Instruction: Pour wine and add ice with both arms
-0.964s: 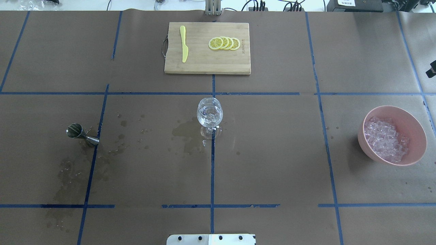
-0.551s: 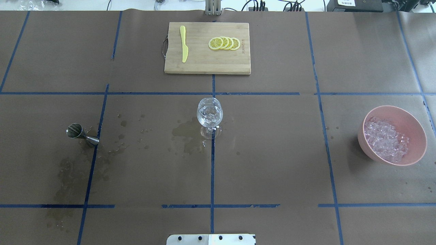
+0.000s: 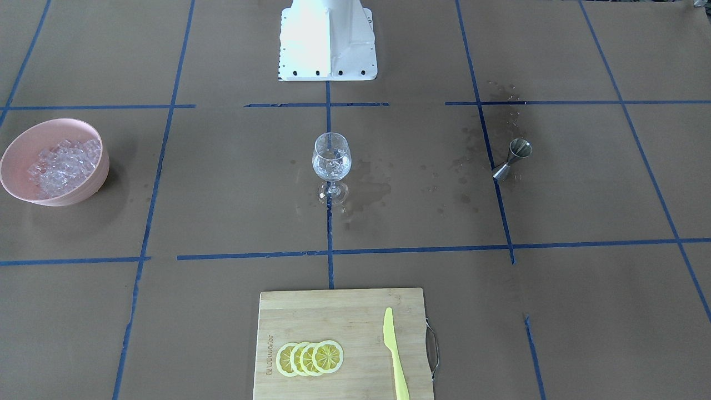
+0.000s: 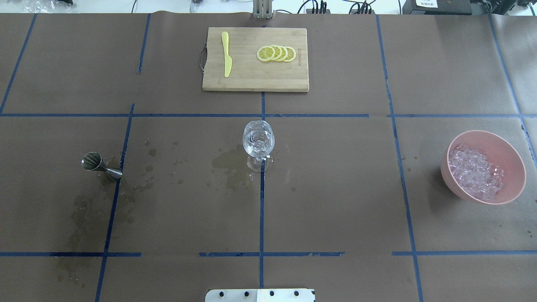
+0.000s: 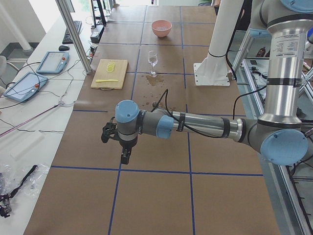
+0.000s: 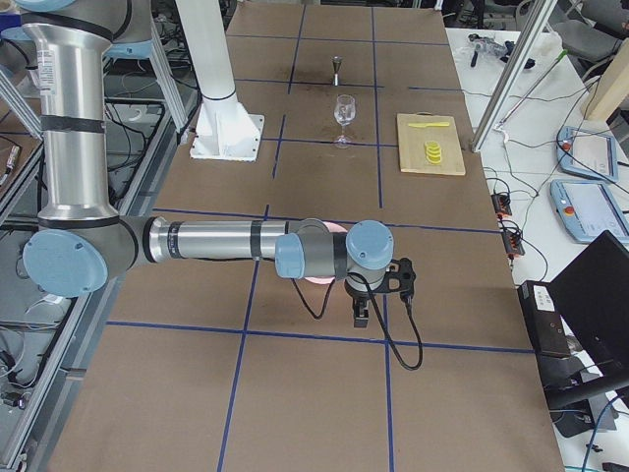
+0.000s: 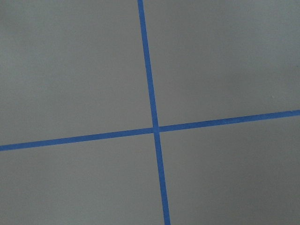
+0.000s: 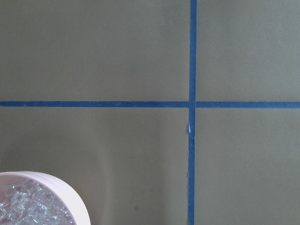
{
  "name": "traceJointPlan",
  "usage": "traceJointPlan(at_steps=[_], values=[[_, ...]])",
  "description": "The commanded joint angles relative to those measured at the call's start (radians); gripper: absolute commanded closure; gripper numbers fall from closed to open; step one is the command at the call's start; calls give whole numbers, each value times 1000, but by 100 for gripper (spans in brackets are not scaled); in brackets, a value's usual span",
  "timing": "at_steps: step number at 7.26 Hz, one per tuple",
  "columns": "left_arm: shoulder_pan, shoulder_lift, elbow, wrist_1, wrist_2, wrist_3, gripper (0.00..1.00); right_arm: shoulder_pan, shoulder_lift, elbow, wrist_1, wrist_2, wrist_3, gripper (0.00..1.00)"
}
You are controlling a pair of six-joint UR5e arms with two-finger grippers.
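Left gripper (image 5: 125, 157): over bare table (image 4: 335, 188) at its left end; jaw gap unreadable, nothing seen in it. Right gripper (image 6: 360, 315): likewise unreadable, near bowl (image 4: 447, 178) of ice (image 4: 475, 174). Wine (image 4: 257, 138): in glass (image 3: 331, 161) at centre, well apart from both. Counts: one bowl, glass, jigger (image 4: 100, 163), board (image 4: 255, 79), knife (image 4: 226, 53); four lemon slices (image 4: 277, 53).

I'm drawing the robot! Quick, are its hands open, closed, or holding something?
Left gripper: cannot be told, seen only from the side.
Right gripper: cannot be told either.
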Motion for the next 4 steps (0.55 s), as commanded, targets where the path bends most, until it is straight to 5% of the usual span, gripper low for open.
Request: traceJointPlan(at_steps=[1, 4], values=[[0, 15, 3, 4, -21, 0, 0, 1, 0, 0, 1, 1, 14, 0], [-23, 23, 6, 9, -23, -3, 0, 7, 0, 0, 1, 1, 18, 0]])
